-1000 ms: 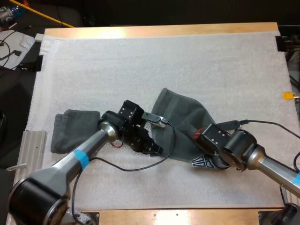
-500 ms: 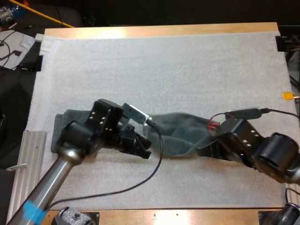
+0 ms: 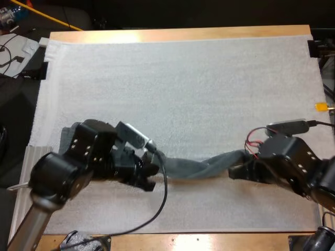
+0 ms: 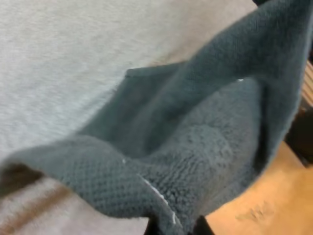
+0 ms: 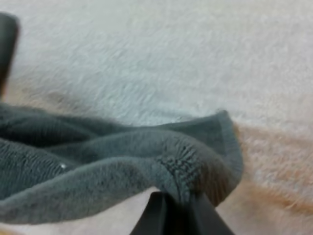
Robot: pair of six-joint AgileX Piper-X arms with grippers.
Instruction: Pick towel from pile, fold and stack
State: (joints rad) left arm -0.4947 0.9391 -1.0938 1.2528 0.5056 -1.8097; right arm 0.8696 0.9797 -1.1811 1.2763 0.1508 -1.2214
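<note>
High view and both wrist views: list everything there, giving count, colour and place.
stretched towel: one, dark grey-green, pulled out between the two grippers over the near part of the mat
folded towel: one, dark grey-green, at the mat's left side, mostly hidden by the left arm
mat: one, white, covering the table
table: one, wooden, under the mat
left gripper: one, black, shut on the stretched towel's left end
right gripper: one, black, shut on its right end
</note>
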